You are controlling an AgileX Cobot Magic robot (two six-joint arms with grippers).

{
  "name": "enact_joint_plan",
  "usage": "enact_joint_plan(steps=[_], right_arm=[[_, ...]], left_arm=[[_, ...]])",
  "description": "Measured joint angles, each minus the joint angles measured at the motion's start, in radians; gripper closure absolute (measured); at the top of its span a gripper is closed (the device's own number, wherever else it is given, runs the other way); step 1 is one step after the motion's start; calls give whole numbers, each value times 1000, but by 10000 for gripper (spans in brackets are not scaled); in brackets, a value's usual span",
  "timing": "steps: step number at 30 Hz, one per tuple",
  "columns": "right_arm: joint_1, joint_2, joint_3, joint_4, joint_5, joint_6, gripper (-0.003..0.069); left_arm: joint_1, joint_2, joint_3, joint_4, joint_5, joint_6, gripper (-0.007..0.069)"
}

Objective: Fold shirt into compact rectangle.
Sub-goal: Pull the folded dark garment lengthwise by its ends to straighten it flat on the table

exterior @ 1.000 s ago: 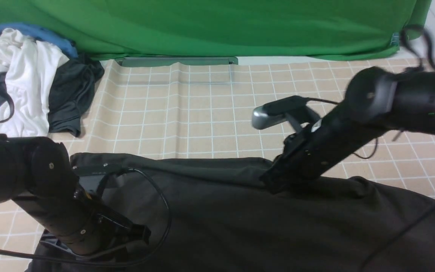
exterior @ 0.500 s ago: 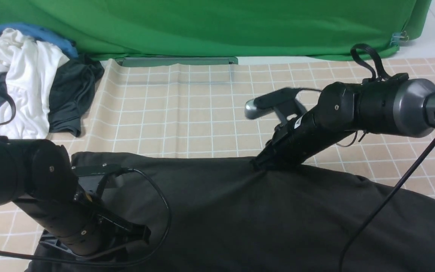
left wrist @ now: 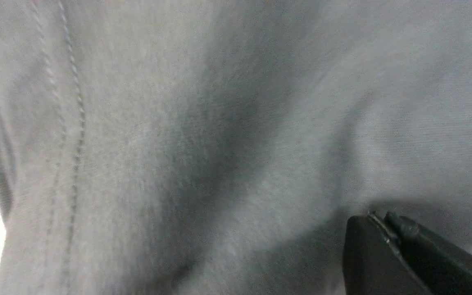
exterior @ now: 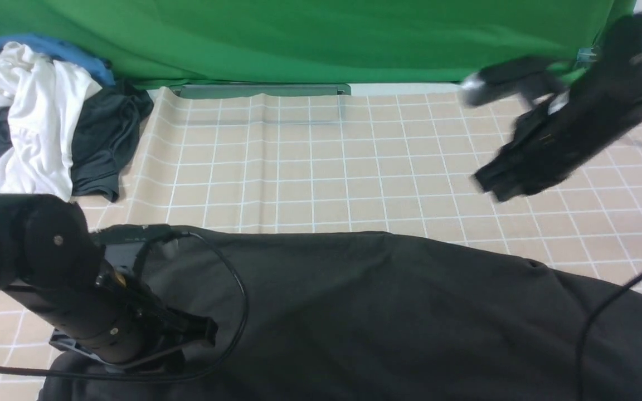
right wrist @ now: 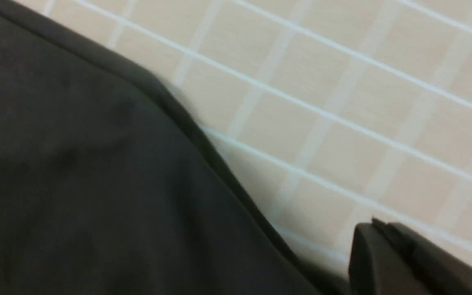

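The black shirt [exterior: 382,317] lies spread flat across the near part of the tiled mat, with no print showing. My left gripper [exterior: 207,331] is low at the shirt's left end. It is shut, with its tips [left wrist: 377,219] pressed against the grey-looking cloth [left wrist: 219,123] near a stitched hem. I cannot tell whether any cloth is pinched between them. My right gripper [exterior: 491,186] hangs in the air to the right, beyond the shirt's far edge, blurred by motion. It is shut with nothing in it [right wrist: 377,225], above bare mat beside the shirt's hem [right wrist: 76,164].
A heap of white, blue and dark grey clothes [exterior: 37,111] sits at the back left. A green backdrop [exterior: 298,39] closes off the far side above a grey bar [exterior: 259,89]. The beige tiled mat [exterior: 310,167] shows beyond the shirt. A black cable [exterior: 237,289] loops from my left arm.
My right gripper has left the shirt's far edge and swung up and to the right. The raised cloth there has dropped flat. My left arm has barely shifted.
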Motion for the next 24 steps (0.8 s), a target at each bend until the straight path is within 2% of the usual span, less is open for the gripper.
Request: enact_joint_plan(steps=[1,5,6,9,11,14,16,18,20,22,24], right_arm=[[0,-7,3,0,5,1,620],[-143,-127,111,-63,109,64,600],[-174,-145,147,-86,117,91,576],[-250,-169,246,-129,101,132,486],[-301,-170,326,-140,45,142,363],[-342,-152,395,-145,-30,152,229],[-351,-128,419,-145,-65,153,190],[-352,-93,429,-145,-89,157,179],[-353,-61,429,-145,-103,162,197],[-353,-35,429,-145,-108,163,246],[-353,-16,429,-144,-111,163,333]], left_arm=[[0,-3,0,0,2,0,606],[0,-53,0,0,20,0,606],[0,-58,0,0,20,0,606],[0,-63,0,-3,17,0,606],[0,-65,0,-3,10,9,606],[0,-66,0,-3,3,24,606],[0,-66,0,-3,-2,25,606],[0,-67,0,-5,-6,26,606],[0,-67,0,-6,-10,27,606],[0,-67,0,-6,-11,42,606],[0,-67,0,-6,-11,48,606]])
